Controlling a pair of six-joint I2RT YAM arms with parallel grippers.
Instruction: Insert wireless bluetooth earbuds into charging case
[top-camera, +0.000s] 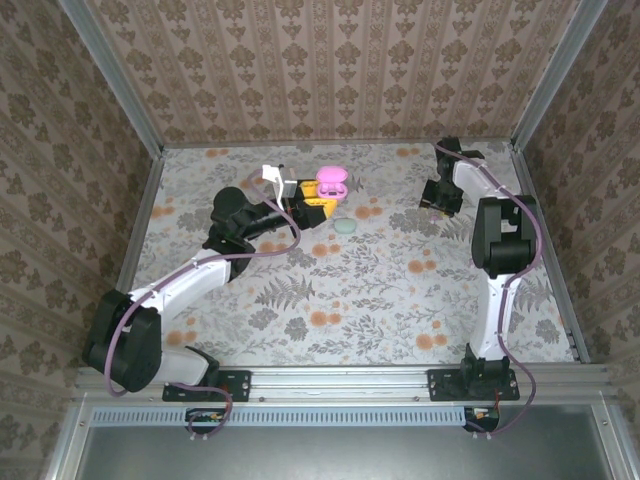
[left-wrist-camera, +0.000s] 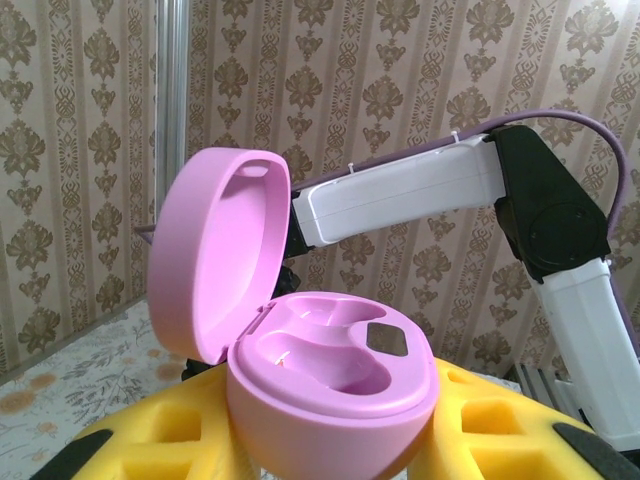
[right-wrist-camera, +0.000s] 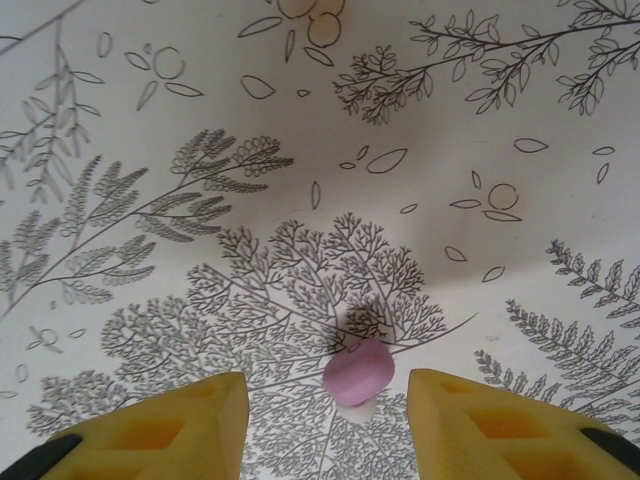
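From above, we see the left gripper (top-camera: 318, 206) reached out toward the middle of the table's (top-camera: 380, 300) far edge. Its yellow fingers are clamped on the pink charging case (top-camera: 331, 184), which stands open. Just beside the case, on the side toward the near edge, a small pale green object (top-camera: 345, 227) lies on the flowered surface; we cannot tell what it is. The right gripper (top-camera: 440, 196) hangs near the far right corner, pointing down at the table. From up here we cannot tell how its jaws stand.

On the left wrist camera, the charging case (left-wrist-camera: 330, 395) sits gripped between the left gripper's (left-wrist-camera: 320, 455) yellow fingers (left-wrist-camera: 130, 440). Its lid (left-wrist-camera: 215, 250) is tilted up and back, and we look into the moulded hollows inside. Behind it the right arm (left-wrist-camera: 400, 195) crosses in front of the patterned wall (left-wrist-camera: 80, 150).

On the right wrist camera, the right gripper (right-wrist-camera: 325, 400) has its fingers (right-wrist-camera: 180, 425) spread apart just above the table (right-wrist-camera: 200, 200). A pink earbud (right-wrist-camera: 357, 372) lies on the table between them, nearer the right-hand finger and touching neither.
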